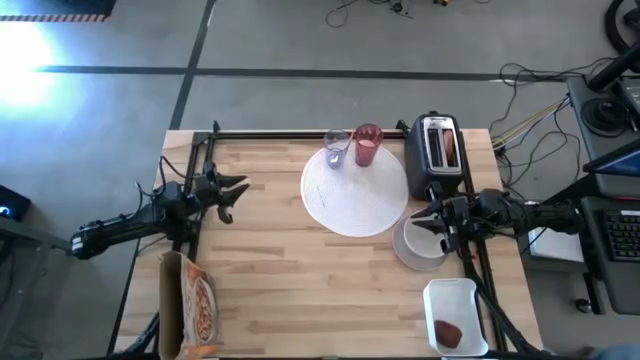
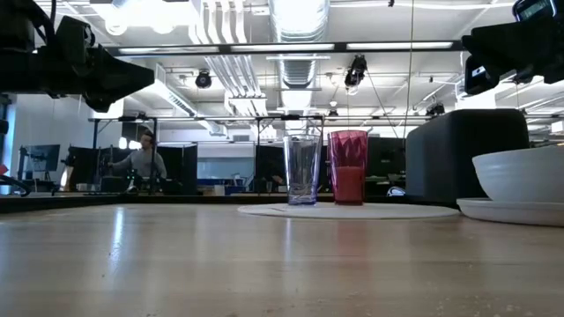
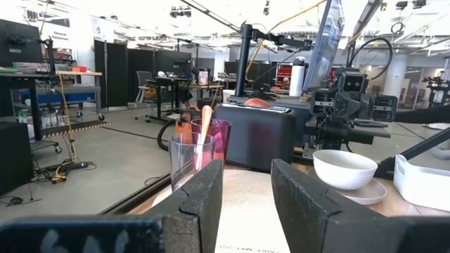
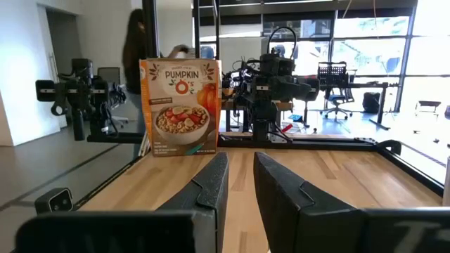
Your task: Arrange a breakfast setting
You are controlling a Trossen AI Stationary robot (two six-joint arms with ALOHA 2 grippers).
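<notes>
The large white plate (image 1: pixel 355 190) lies at the table's far middle. The pink tumbler (image 1: pixel 367 145) and a clear tumbler (image 1: pixel 337 148) stand on its far rim. The small white bowl (image 1: pixel 418 243) sits on a saucer to the plate's right. The browned bread piece (image 1: pixel 451 148) sticks up out of the toaster's slot. A brown bread slice lies in the white tray. My left gripper (image 1: pixel 228 192) is open and empty, raised over the table's left side. My right gripper (image 1: pixel 425 215) is open and empty, high above the bowl's far rim.
The black-and-silver toaster (image 1: pixel 438 150) stands at the far right, beside the plate. The rectangular white tray (image 1: pixel 455 315) sits at the near right corner. A cereal box (image 1: pixel 188 305) lies at the near left edge. Bare wood shows in the middle and near parts of the table (image 1: pixel 300 290).
</notes>
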